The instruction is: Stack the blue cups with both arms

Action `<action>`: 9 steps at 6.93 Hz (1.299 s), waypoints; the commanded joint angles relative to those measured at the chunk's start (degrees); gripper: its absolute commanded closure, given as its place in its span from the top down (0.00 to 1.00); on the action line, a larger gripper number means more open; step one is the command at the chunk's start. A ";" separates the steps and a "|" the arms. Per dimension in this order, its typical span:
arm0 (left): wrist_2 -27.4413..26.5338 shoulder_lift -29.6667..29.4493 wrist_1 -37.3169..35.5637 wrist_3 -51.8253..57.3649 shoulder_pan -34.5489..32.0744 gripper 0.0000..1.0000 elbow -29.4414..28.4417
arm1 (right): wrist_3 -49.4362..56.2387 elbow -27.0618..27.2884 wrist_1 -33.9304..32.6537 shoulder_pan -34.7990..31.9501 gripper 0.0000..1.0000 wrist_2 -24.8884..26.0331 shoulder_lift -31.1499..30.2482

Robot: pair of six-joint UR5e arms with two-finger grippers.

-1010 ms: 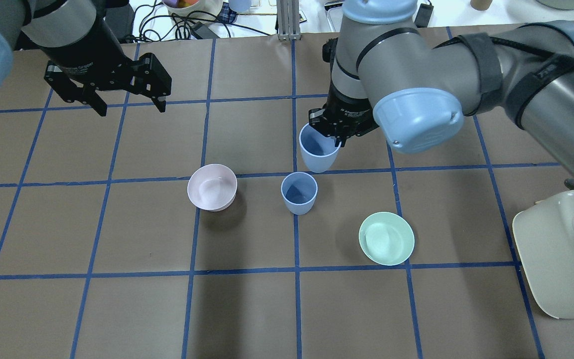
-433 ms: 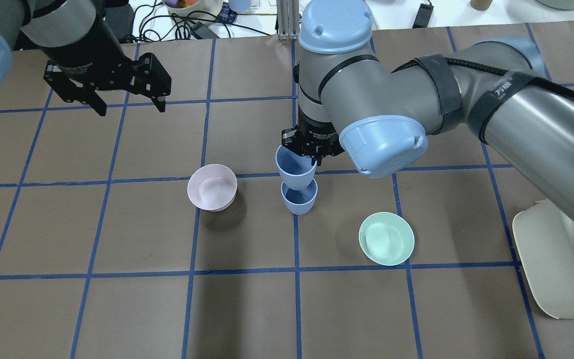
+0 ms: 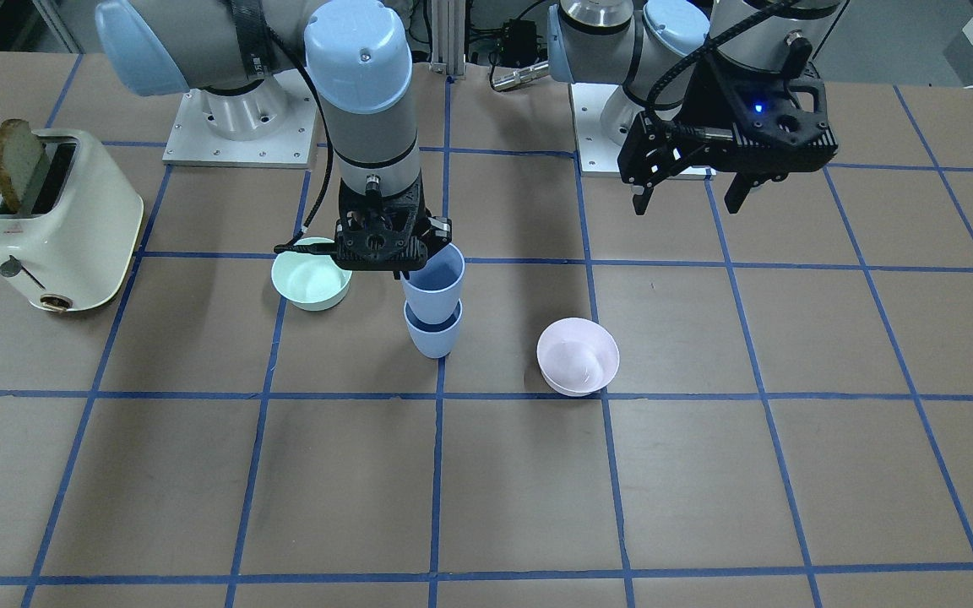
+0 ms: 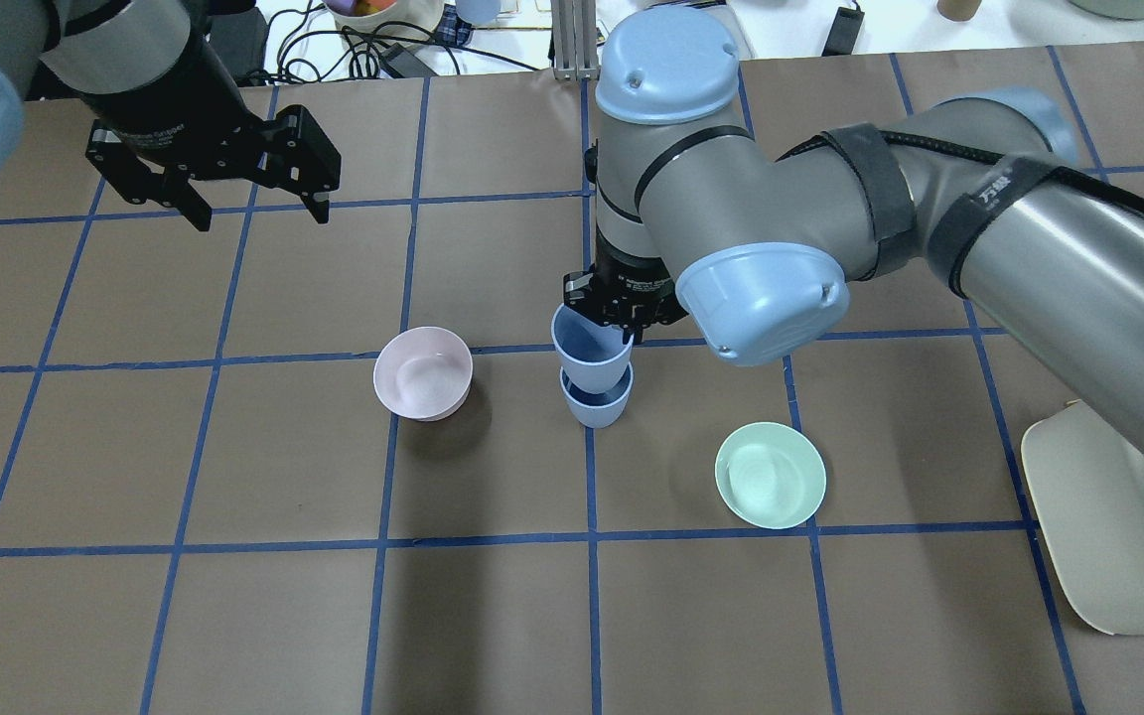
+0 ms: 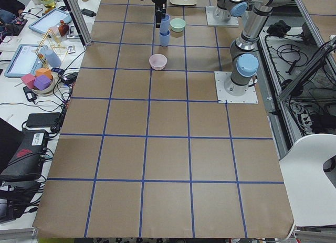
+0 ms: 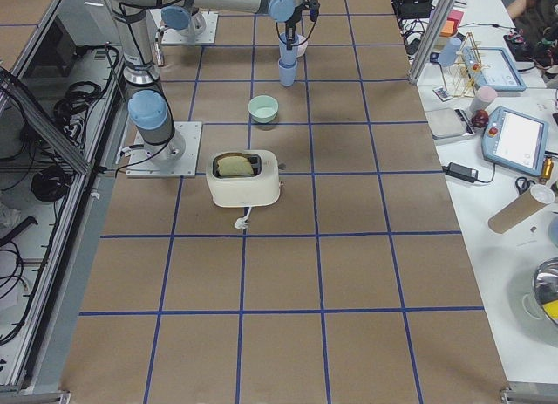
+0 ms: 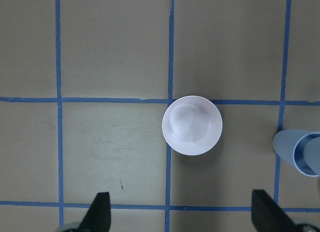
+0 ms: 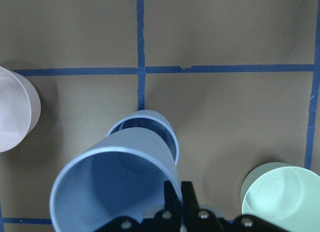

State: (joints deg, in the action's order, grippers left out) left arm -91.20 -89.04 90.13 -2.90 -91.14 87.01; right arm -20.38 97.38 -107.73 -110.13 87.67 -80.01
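Note:
Two light-blue cups stand near the table's middle. The lower cup (image 4: pixel 594 407) (image 3: pixel 433 338) stands upright on the table. The upper cup (image 4: pixel 588 354) (image 3: pixel 434 279) has its base inside the lower one and tilts slightly. My right gripper (image 4: pixel 624 326) (image 3: pixel 402 268) is shut on the upper cup's rim; the right wrist view shows both cups, upper (image 8: pixel 115 192) and lower (image 8: pixel 150 123). My left gripper (image 4: pixel 261 216) (image 3: pixel 687 205) is open and empty, held above the table at the far left, away from the cups.
A pale pink bowl (image 4: pixel 422 372) (image 7: pixel 192 125) sits left of the cups. A mint-green bowl (image 4: pixel 770 475) (image 8: pixel 280 197) sits to their right and nearer. A cream toaster (image 4: pixel 1108 516) (image 3: pixel 56 219) with bread stands at the right edge.
My right gripper has carried the held cup left and toward the standing cup, then lowered it so that its base sits in that cup. The left arm has not moved.

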 commanded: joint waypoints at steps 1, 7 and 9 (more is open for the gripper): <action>0.06 0.00 -0.04 0.00 0.00 1.00 0.00 | 0.07 0.88 -0.29 0.00 0.00 -0.04 0.12; -0.03 0.00 0.05 0.00 0.00 1.00 0.00 | 0.34 0.80 -2.04 0.26 0.50 -0.04 0.12; -0.03 0.00 0.05 0.00 0.00 1.00 0.00 | 8.98 0.53 -1.18 5.58 0.56 1.19 -0.49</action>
State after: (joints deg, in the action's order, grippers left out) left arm -91.23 -89.03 90.17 -2.90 -91.14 87.03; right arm -16.88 98.16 -109.52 -108.19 88.27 -80.03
